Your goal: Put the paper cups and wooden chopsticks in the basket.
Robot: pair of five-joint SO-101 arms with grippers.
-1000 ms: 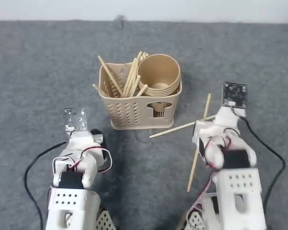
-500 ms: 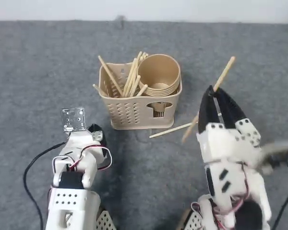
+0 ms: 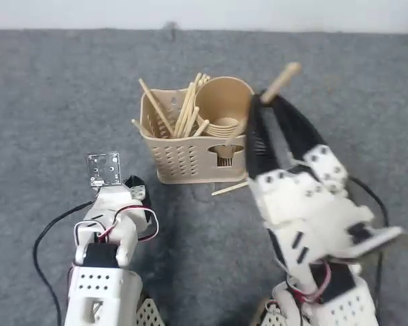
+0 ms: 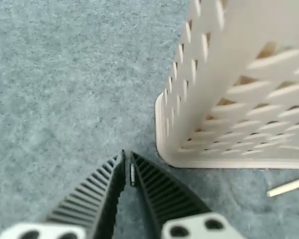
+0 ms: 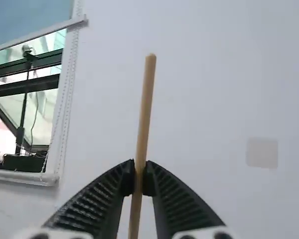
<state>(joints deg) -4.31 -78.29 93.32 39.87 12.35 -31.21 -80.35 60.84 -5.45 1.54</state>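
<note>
High view, largest first: grey carpet under everything. Right arm at 5 o'clock, with right gripper raised by the 3 o'clock edge of the basket, clamped on one wooden chopstick tilted toward 1 o'clock. Left arm at 7 o'clock, with left gripper low over the carpet near the basket's 7 o'clock corner, pinched together on nothing. Inside the basket, paper cups stacked on the 3 o'clock side, chopsticks leaning on the 9 o'clock side. Loose chopstick flat on the carpet at the basket's 5 o'clock.
</note>
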